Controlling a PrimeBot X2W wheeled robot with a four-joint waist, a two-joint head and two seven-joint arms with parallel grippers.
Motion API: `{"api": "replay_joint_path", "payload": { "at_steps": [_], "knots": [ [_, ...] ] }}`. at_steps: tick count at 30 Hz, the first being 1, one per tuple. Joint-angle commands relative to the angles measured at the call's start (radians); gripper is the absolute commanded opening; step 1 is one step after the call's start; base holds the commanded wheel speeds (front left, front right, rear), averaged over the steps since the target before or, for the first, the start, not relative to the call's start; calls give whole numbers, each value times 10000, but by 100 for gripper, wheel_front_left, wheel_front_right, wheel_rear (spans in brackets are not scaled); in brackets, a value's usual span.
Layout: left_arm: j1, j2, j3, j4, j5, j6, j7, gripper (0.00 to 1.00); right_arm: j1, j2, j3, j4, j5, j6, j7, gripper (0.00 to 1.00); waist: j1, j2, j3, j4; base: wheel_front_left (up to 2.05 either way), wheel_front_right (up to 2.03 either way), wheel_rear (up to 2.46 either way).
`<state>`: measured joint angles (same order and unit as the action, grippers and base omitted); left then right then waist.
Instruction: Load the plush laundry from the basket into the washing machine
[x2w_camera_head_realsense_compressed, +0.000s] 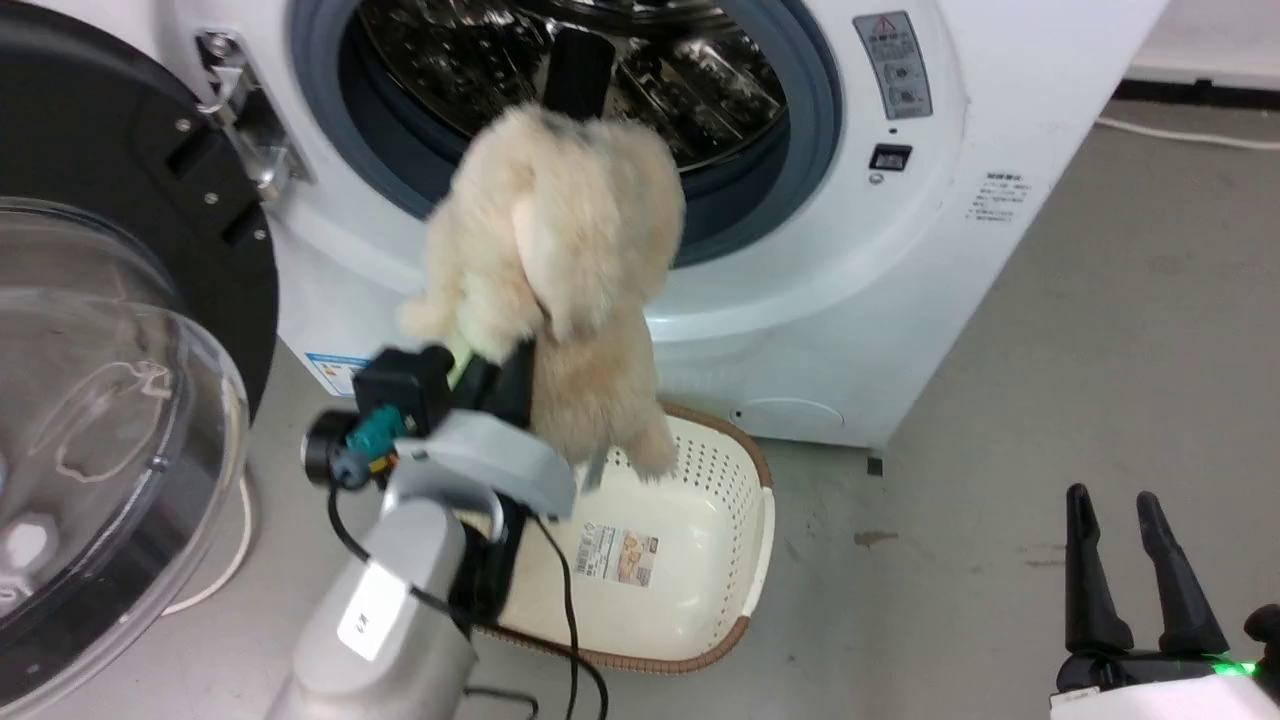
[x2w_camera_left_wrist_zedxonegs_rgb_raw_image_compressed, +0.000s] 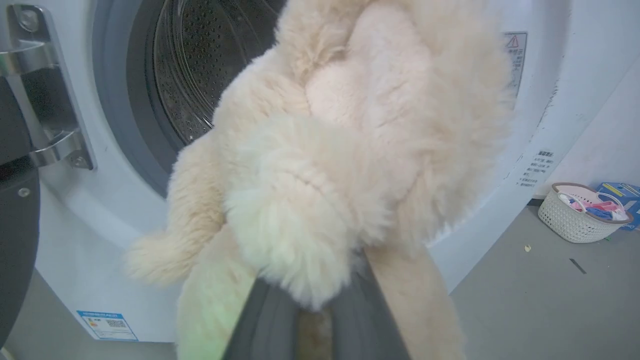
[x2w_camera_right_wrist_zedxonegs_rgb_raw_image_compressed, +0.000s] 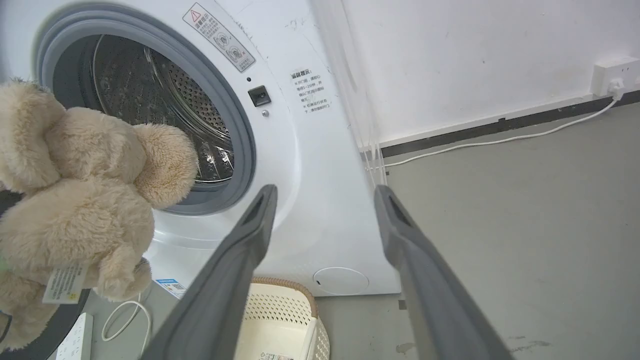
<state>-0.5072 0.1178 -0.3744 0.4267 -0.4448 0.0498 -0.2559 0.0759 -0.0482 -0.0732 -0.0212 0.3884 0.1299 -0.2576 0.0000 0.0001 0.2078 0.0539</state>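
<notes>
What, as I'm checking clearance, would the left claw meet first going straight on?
Beyond the fluffy cream plush toy it grips, the left claw looks aimed into the white washing machine's perforated steel drum; depth unclear.

so here's what I look like: my left forearm (x2w_camera_head_realsense_compressed: 400, 590) is a smooth silver tube with a small white sticker (x2w_camera_head_realsense_compressed: 372, 612) on it, capped by a rounded grey wrist cover (x2w_camera_head_realsense_compressed: 490, 462). Stuck next to that is a boxy black camera block (x2w_camera_head_realsense_compressed: 400, 385) with a teal plug (x2w_camera_head_realsense_compressed: 365, 436) and a round black knob (x2w_camera_head_realsense_compressed: 320, 452), plus a thin black cable (x2w_camera_head_realsense_compressed: 570, 600) trailing off it. My left claw (x2w_camera_head_realsense_compressed: 575, 85) has flat dark grey fingers (x2w_camera_left_wrist_zedxonegs_rgb_raw_image_compressed: 262, 320). My right claw (x2w_camera_head_realsense_compressed: 1113, 495) is two long black fingers tapering to rounded tips, each with a slot-shaped recess near the end, on a white base (x2w_camera_head_realsense_compressed: 1150, 702) with a little green light (x2w_camera_head_realsense_compressed: 1220, 664)
</notes>
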Motion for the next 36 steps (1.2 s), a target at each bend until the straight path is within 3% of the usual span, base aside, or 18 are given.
{"api": "replay_joint_path", "payload": {
  "at_steps": [1,14,36],
  "knots": [
    [-414,73,156,77,100,-57,-58,0,-58,-20,-47,-54,56,8,-42,100,0,-1,188,-122,0,0,0],
    [-2239,411,1103,438,773,-178,-58,0,-684,-20,-106,-337,6,8,-42,100,0,-1,1608,-756,0,0,0],
    [-5090,834,1837,1099,1695,-475,-59,0,-1341,-20,-33,-653,199,8,-42,100,0,-1,3591,-1579,0,0,0]
  ]
}}
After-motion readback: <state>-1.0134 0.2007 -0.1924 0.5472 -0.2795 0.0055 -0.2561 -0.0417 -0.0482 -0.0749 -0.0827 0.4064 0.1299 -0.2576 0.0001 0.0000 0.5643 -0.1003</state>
